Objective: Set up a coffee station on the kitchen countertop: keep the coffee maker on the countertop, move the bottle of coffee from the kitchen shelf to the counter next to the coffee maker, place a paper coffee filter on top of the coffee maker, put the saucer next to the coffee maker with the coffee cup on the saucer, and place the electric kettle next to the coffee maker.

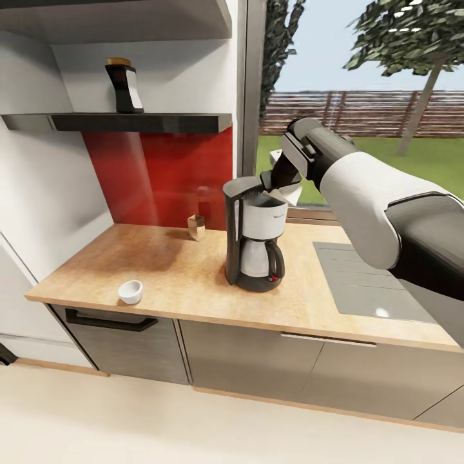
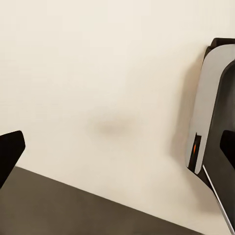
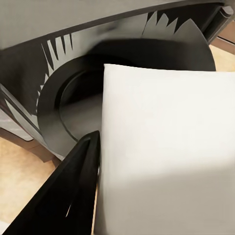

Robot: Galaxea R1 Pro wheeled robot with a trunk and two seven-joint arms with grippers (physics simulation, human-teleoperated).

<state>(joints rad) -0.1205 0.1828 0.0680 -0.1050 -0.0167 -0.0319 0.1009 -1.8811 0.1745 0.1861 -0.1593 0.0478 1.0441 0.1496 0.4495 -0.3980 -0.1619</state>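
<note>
Above the coffee maker [image 1: 254, 241] at frame centre, the right gripper [image 1: 278, 185] pinches the paper filter [image 3: 166, 147] over its round top so it can drop flat; the left gripper [image 2: 117, 152] is open; the coffee bottle [image 1: 124, 86] waits on the shelf [image 1: 116, 122], upper left

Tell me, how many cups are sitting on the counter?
1. The small white coffee cup stands near the front left corner of the wooden countertop, well left of the coffee maker. More could be hidden behind the robot's right arm.
</note>
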